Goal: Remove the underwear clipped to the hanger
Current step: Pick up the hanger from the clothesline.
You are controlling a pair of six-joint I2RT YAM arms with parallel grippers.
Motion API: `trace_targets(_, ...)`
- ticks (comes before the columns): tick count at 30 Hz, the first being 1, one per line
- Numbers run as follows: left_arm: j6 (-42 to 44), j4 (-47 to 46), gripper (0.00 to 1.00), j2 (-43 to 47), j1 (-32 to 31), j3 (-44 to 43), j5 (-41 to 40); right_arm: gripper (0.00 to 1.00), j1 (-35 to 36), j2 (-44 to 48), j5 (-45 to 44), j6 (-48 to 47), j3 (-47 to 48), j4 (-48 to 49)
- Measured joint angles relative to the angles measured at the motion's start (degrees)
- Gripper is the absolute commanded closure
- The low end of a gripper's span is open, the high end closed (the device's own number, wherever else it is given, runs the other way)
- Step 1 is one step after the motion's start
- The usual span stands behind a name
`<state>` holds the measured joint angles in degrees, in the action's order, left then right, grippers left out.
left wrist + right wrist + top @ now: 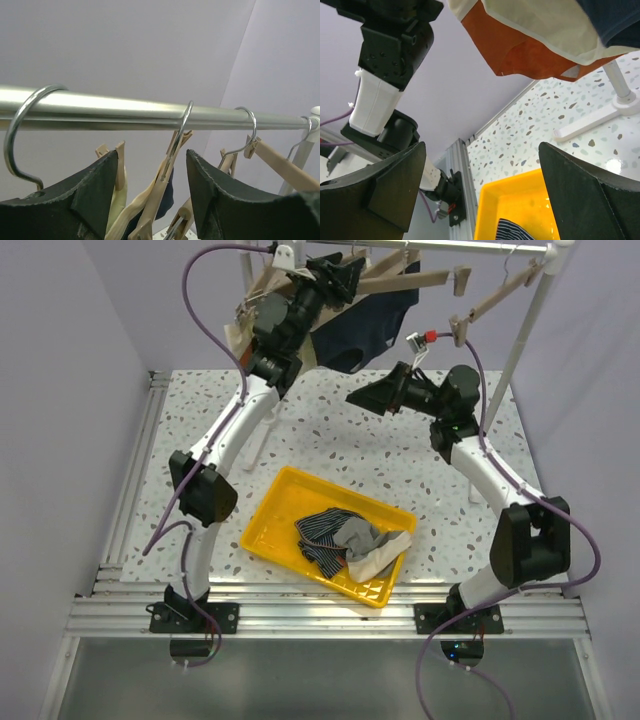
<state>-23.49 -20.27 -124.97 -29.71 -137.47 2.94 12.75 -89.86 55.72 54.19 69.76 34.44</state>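
Underwear hangs in two places. A navy pair [365, 325] is clipped to a wooden hanger [400, 282] on the silver rail [150, 115] at the far edge of the table [330, 430]. It hangs straight down, with its wide top edge running along the rail. In the right wrist view, an orange-red pair [520, 50] and a pale cream pair [540, 25] hang down from above too. Two more pairs lie in the yellow tray [275, 505] near the front edge: a striped navy pair [322, 532] and a grey-white pair [370, 545], bunched up and touching each other.

The left hand [152, 200] is raised to the rail. Its two fingers [80, 200] are apart, with a wooden clip [165, 185] and a wire hook [182, 125] in the gap between them. More hooks and hangers crowd close on both sides, so room there is tight.

The right hand [482, 195] floats lower, under the hanging cloth, over the middle of the table. Its fingers are wide apart with nothing between them. It has open space all around. The white rail stand [525, 335] is off to the right.
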Motion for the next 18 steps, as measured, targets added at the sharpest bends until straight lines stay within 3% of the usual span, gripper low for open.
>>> trace_targets(6, -0.17, -2.54, 0.5, -2.12, -0.2, -0.79, 0.02, 0.01, -0.74, 2.27, 0.74, -5.4, -1.46, -4.61)
trace_targets(10, -1.16, -4.26, 0.7, -2.82, -0.59, -1.05, 0.2, 0.01, -1.31, 2.86, 0.79, -7.04, -2.84, -6.71)
trace_targets(18, -1.07, -7.72, 0.81, -3.39, -1.79, -1.07, 0.83, 0.01, -2.29, 3.41, 0.79, -9.55, -4.31, -9.79)
